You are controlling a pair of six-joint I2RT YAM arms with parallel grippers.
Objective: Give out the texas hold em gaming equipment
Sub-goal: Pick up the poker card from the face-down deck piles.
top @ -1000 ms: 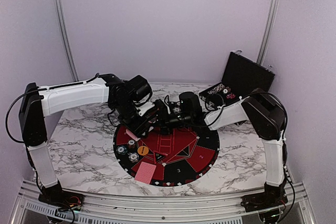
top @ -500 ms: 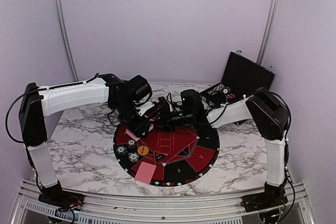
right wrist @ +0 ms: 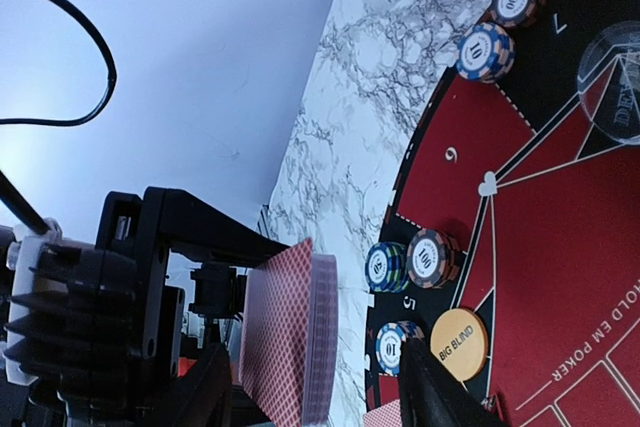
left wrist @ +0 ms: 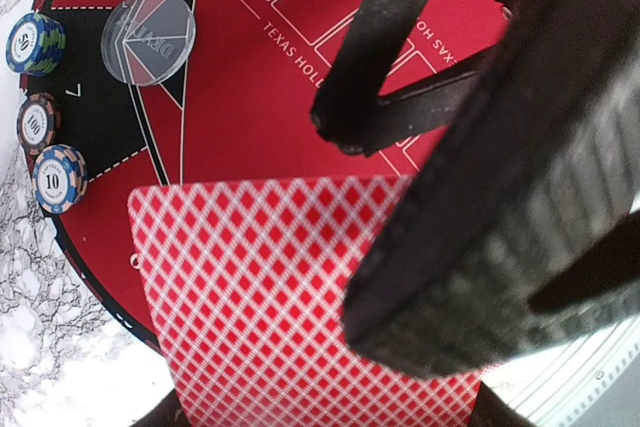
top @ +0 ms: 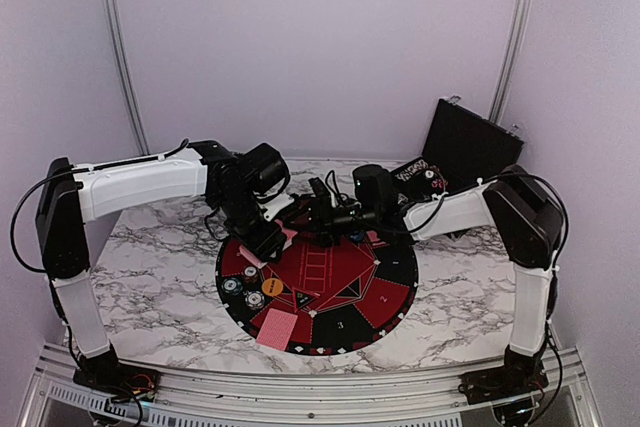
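A marbled surface is seen from above, carrying a big round red-and-black mat, with a black case beyond it at 2 o'clock. Over the last second the right arm has been drawn back toward 3 o'clock, its elbow swung outward, while the left arm has been kept where it was. The left hand is held over the mat's 11 o'clock edge, clamped on a deck of pink-red-backed playing cards. The right hand is just beside it at 12 o'clock; its fingers stand partly apart, and whether a card is pinched between them cannot be told. A single card lies face down at 7 o'clock. Chip stacks and an orange disc are set near 8 to 9 o'clock, and a clear disc near 11 o'clock. The retreat is judged to be a card being drawn off for dealing, with most seats yet to be supplied.
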